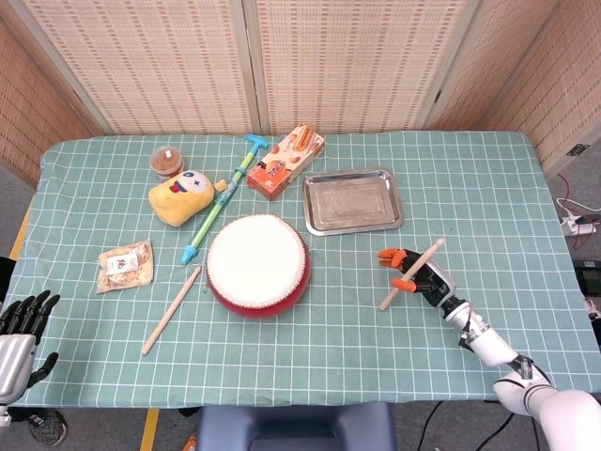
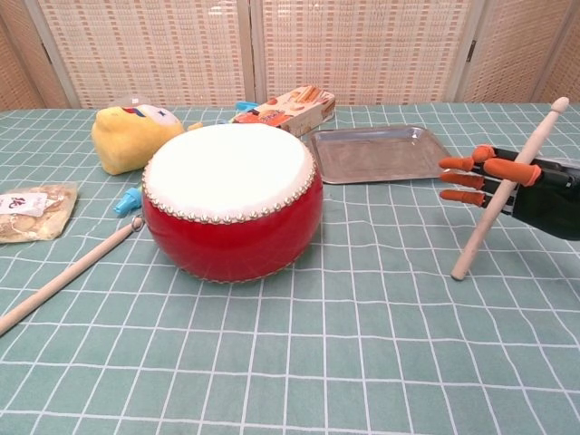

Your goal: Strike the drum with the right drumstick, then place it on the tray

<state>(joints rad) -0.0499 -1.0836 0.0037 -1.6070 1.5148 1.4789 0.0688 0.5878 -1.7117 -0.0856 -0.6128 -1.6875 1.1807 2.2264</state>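
Only from the head view the left hand [image 1: 19, 329] shows, empty, fingers apart; right hand [image 2: 507, 181] grips the tilted drumstick [image 2: 506, 192], right of the drum [image 2: 231, 199].

No text can be read: the orange snack box [image 1: 285, 162], far up and left of the right hand [image 1: 421, 273], and the packet's [image 1: 124, 266] label show print too small.
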